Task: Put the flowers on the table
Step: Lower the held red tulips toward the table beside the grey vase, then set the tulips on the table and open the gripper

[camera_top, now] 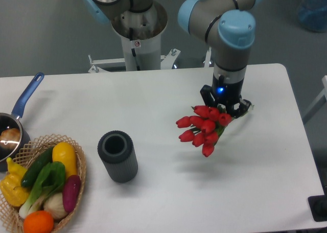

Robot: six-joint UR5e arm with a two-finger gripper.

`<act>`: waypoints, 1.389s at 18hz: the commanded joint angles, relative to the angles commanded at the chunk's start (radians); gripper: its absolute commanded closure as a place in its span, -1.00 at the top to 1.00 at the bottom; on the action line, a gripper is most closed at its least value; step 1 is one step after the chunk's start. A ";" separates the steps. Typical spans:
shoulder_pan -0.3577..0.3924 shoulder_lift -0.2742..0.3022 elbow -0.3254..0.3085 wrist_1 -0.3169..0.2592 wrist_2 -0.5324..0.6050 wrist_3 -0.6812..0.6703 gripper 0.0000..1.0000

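My claw (225, 106): closed on the stems of the flowers (203, 129).
Flowers: red buds hang tilted above the table (153, 97).
Nearby: dark cylinder (118, 156) stands well left.

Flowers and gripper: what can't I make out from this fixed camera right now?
- Stems of the flowers: mostly hidden under the gripper and the buds.
- Finger contact: covered by the buds, so the grip cannot be confirmed.
- Height above the table: unclear from this view; only a faint shadow shows.
- Pan: cut off by the left edge.
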 joint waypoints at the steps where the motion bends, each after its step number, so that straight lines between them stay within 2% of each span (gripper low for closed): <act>1: -0.002 -0.009 -0.002 0.002 0.002 -0.002 -0.18; 17: -0.055 -0.123 -0.006 0.006 -0.020 -0.034 -0.18; 18: -0.055 -0.121 -0.006 0.006 -0.020 -0.034 -0.15; 19: -0.055 -0.121 -0.005 0.006 -0.020 -0.034 -0.03; 22: -0.055 -0.121 -0.005 0.008 -0.020 -0.034 -0.02; 23: -0.055 -0.121 -0.005 0.008 -0.021 -0.034 0.04; 24: -0.055 -0.120 -0.002 0.008 -0.021 -0.034 0.28; 25: -0.055 -0.120 0.001 0.008 -0.021 -0.035 0.43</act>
